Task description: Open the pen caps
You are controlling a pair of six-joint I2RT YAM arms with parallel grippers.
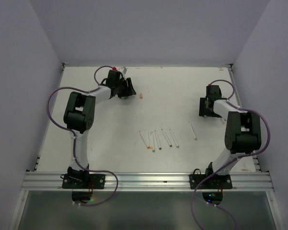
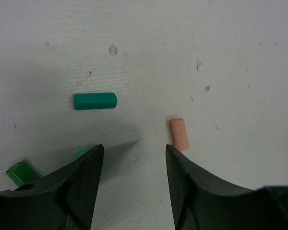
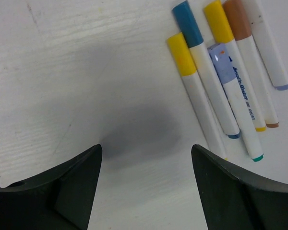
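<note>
The left gripper (image 2: 134, 151) hangs low over the far left part of the white table (image 1: 110, 124). Its two fingers stand partly apart, and nothing is between them. Loose caps lie just in front of it. A green cap (image 2: 95, 101) lies on its side. A pink cap (image 2: 179, 134) lies next to the right finger, and another green one sits by the left finger. A bit of something green peeks out at the left fingertip, but I cannot tell what it is. This looks like the spot where pulled-off caps go.

The right gripper (image 3: 146, 151) is over on the right side. Its fingers are wide apart and hold nothing. Only bare table shows between them. Beside it lies a bunch of pens (image 3: 240, 96), packed close, side against side. These have their caps on: a yellow cap (image 3: 181, 53), a blue cap (image 3: 187, 23), a second yellow one and a brown one. A row of pens (image 1: 158, 139) lies in the middle of the table, too small to show if they have caps.

I think the job is between pens now. Some caps are off, and more are waiting. Next, the right gripper needs to slide over one capped pen, come down and squeeze the white part. The pen with the yellow cap at the edge of the bunch looks easiest to reach. Then the left gripper must come across, grab the cap and pull it straight off. The pens lie so close together that a finger could bump the one next door.
</note>
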